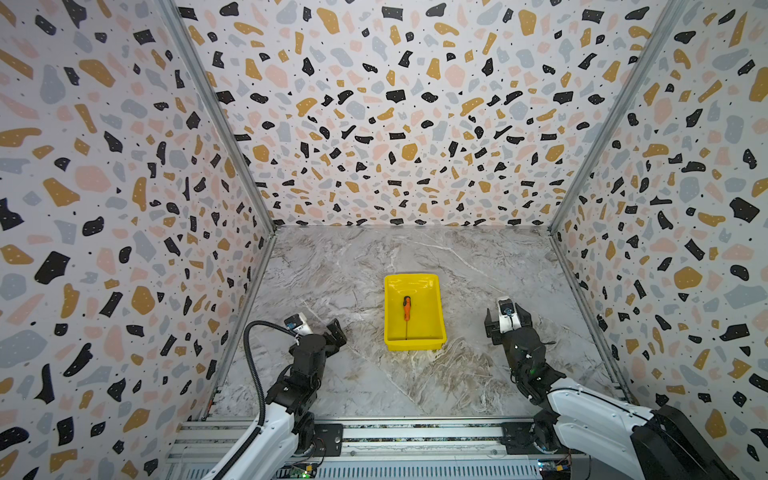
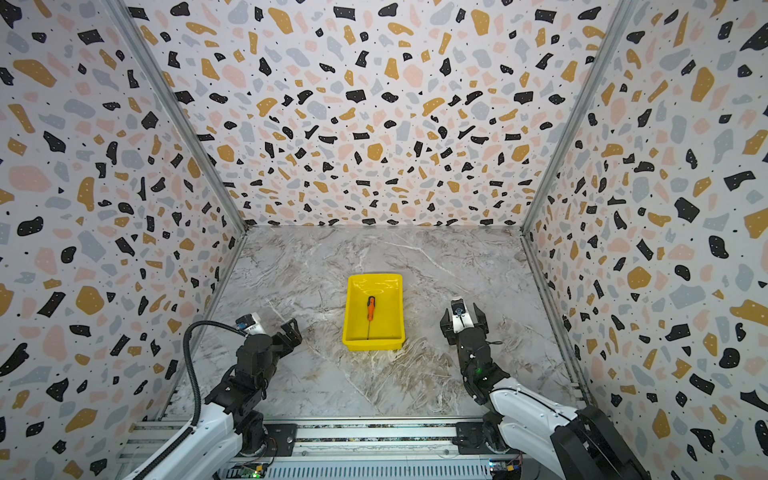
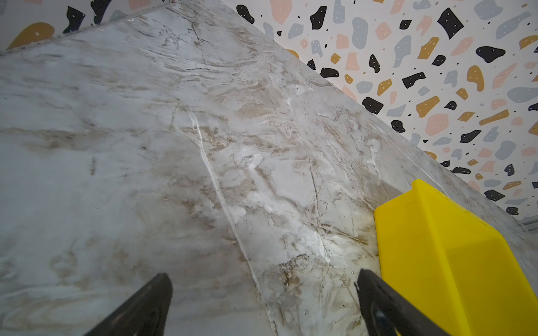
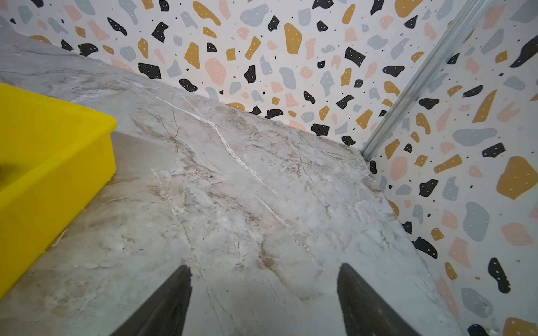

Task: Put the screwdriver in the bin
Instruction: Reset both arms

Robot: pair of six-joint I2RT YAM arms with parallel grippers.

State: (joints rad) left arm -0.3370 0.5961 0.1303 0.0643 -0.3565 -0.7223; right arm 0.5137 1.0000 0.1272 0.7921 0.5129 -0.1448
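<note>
Right gripper (image 4: 263, 286): jaws spread wide, holding nothing, above bare marble to the bin's right.
Left gripper (image 3: 263, 293): jaws apart, empty, both fingers over bare marble well to the bin's left.
Bin (image 1: 432, 309): one, yellow, on the marble table (image 1: 340, 266) between the arms.
Screwdriver (image 1: 406, 308): one, lying flat inside the bin, orange handle toward the far wall.

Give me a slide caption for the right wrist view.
Open right gripper over bare marble table, yellow bin off to one side.

Orange-handled screwdriver (image 1: 406, 309) lies flat inside the yellow bin (image 1: 432, 291).
</note>
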